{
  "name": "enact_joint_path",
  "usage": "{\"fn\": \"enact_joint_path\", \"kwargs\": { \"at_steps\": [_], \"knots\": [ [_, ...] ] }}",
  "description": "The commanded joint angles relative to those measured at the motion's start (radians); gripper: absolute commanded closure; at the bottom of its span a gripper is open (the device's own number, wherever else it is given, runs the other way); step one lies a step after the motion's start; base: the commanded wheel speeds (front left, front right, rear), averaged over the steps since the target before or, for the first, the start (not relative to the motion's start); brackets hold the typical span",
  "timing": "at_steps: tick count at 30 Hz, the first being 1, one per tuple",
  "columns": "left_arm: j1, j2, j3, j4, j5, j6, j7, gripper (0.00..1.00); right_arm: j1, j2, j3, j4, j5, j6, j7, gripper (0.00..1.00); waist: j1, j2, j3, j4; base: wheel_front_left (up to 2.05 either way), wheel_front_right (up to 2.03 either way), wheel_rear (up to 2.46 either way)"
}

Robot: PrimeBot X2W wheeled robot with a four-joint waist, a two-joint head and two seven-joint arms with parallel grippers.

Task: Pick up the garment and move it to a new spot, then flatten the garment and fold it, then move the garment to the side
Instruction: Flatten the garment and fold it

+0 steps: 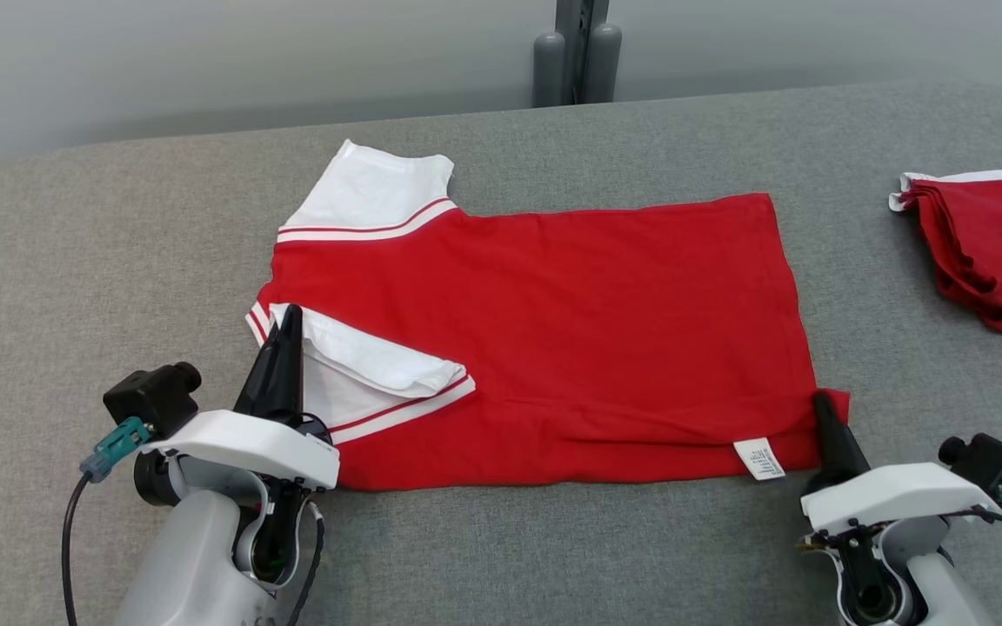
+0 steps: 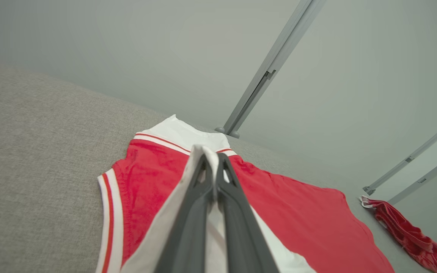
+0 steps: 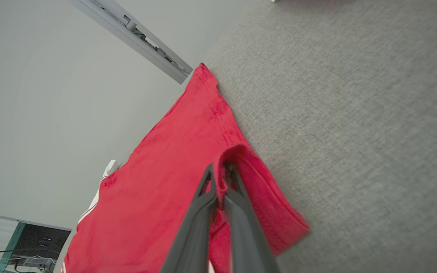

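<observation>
Nearest, the left tool [image 1: 289, 317] pinches the white sleeve [image 1: 379, 361], and the right tool [image 1: 821, 402] pinches the red hem corner of the garment [image 1: 553, 296]. Its care label [image 1: 759, 458] is too small to read. The garment lies flat on the tabletop [image 1: 75, 261], apparently with one fold begun; further folding and the move aside remain. A second red garment [image 1: 997, 243] lies far right.

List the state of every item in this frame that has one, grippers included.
red shirt: spread flat on the grey table, near sleeve turned over onto the body.
left gripper: shut on that white sleeve.
right gripper: shut on the red shirt's near hem corner.
second red garment: bunched up, lying apart at the right.
</observation>
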Motion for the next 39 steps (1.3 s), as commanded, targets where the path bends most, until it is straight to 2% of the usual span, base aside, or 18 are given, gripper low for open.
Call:
{"fn": "enact_joint_path", "kwargs": {
  "at_steps": [1,2,6,7,9,10,11,16,20,29,33,39],
  "knots": [
    [-0.019,0.004,0.005,0.007,0.011,-0.002,-0.004,1.00,-0.019,-0.005,0.006,0.006,-0.002,0.000,0.001,0.22,0.0001,0.0000,0.001,-0.001,0.00,0.00,0.00],
    [-0.025,0.002,0.006,0.011,0.015,-0.002,-0.004,1.00,-0.027,-0.005,0.012,0.012,-0.005,0.000,-0.001,0.00,0.0001,0.0000,0.002,-0.002,0.00,0.00,0.00],
    [-0.037,0.000,0.042,0.022,0.031,-0.002,-0.004,1.00,-0.053,-0.011,0.023,0.010,-0.006,0.000,-0.027,0.00,0.0001,0.0000,0.008,-0.004,0.00,0.00,0.00],
    [-0.039,-0.002,0.049,0.026,0.035,-0.002,-0.003,0.70,-0.056,-0.013,0.022,0.007,0.001,0.000,-0.034,0.00,0.0001,0.0000,0.009,-0.005,0.00,0.00,0.00],
    [-0.041,-0.002,0.060,0.029,0.045,-0.002,-0.003,0.40,-0.062,-0.019,0.023,0.000,0.009,0.000,-0.047,0.00,0.0001,0.0000,0.012,-0.006,0.00,0.00,0.00],
    [-0.040,-0.003,0.061,0.030,0.048,-0.002,-0.003,0.14,-0.066,-0.022,0.028,-0.007,0.009,0.000,-0.053,0.00,0.0001,0.0000,0.013,-0.006,0.00,0.00,0.00],
    [-0.038,-0.003,0.062,0.030,0.045,-0.002,-0.003,0.00,-0.067,-0.024,0.028,-0.013,0.012,0.000,-0.060,0.00,0.0001,0.0000,0.014,-0.006,0.00,0.00,0.00],
    [-0.026,-0.003,0.066,0.031,0.037,-0.002,-0.003,0.00,-0.064,-0.046,0.026,-0.050,0.033,0.000,-0.083,0.00,0.0001,0.0000,0.018,-0.007,0.00,0.00,0.00],
    [-0.016,-0.003,0.080,0.018,0.043,-0.002,-0.003,0.00,-0.070,-0.070,0.011,-0.072,0.001,0.000,-0.097,0.00,0.0001,0.0000,0.016,-0.007,0.00,0.00,0.00],
    [0.066,-0.001,0.100,-0.040,0.069,-0.002,-0.003,0.00,-0.020,-0.104,-0.037,-0.123,-0.247,0.000,-0.106,0.00,0.0001,0.0000,-0.008,0.002,0.00,0.00,0.00],
    [0.123,0.016,0.096,-0.044,0.070,-0.002,-0.003,0.00,0.029,-0.088,-0.064,-0.153,-0.351,0.000,-0.106,0.00,0.0001,0.0000,-0.026,0.009,0.00,0.00,0.00],
    [0.213,0.041,0.083,-0.036,0.043,-0.002,0.026,0.00,0.106,-0.051,-0.101,-0.213,-0.429,0.000,-0.074,0.00,0.0001,0.0000,-0.049,0.017,0.00,0.00,0.00]
  ]
}}
